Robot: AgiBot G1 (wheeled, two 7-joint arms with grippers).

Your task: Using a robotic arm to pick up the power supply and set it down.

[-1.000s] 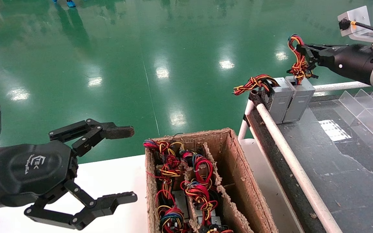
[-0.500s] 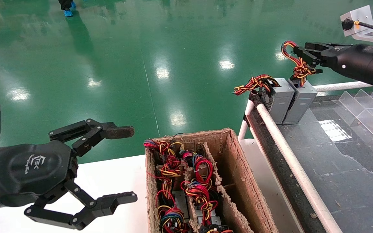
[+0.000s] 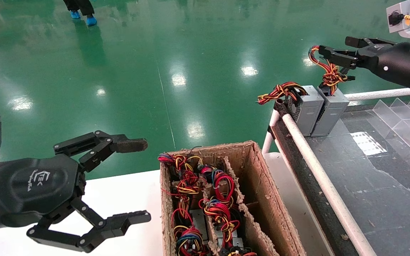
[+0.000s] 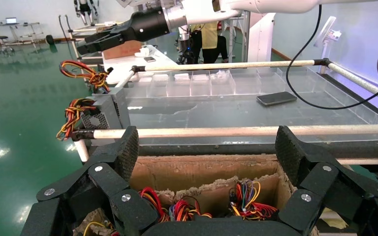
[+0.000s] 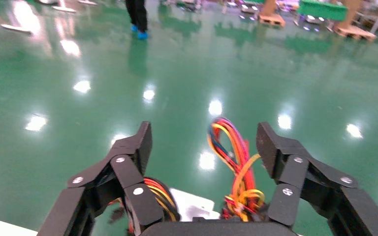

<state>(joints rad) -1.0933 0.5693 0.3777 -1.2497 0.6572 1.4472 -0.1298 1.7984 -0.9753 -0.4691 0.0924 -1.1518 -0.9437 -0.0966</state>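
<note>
- Evidently the power supply (image 3: 329, 110) is already set down: it stands upright on the far corner of the dark counter (image 3: 386, 185), its side against a like grey box (image 3: 306, 108) whose wires jut sideways over the white rail (image 3: 319, 174).
- Its looped wire bundle (image 3: 327, 69) rises from the top end, which makes that loop the natural handle for lifting or lowering the box.
- At that loop hovers the right gripper (image 3: 336, 49), above the box; in the right wrist view the fingers (image 5: 133, 145) are spread apart with the coloured wires (image 5: 234, 152) in the gap between them, touching neither pad as far as I can tell.
- My reading is that the release is done; the remaining step is only to clear the arm without snagging the loop, since a caught wire could tip the box off the counter's edge.
- Well apart from this, the left gripper (image 3: 137, 181) is parked high over the white surface (image 3: 130, 199) beside the cardboard box (image 3: 262, 199), fingers wide apart and empty.
- That carton holds more units with red, yellow and blue wiring (image 3: 215, 199) in its compartments, probably the stock to draw from.
</note>
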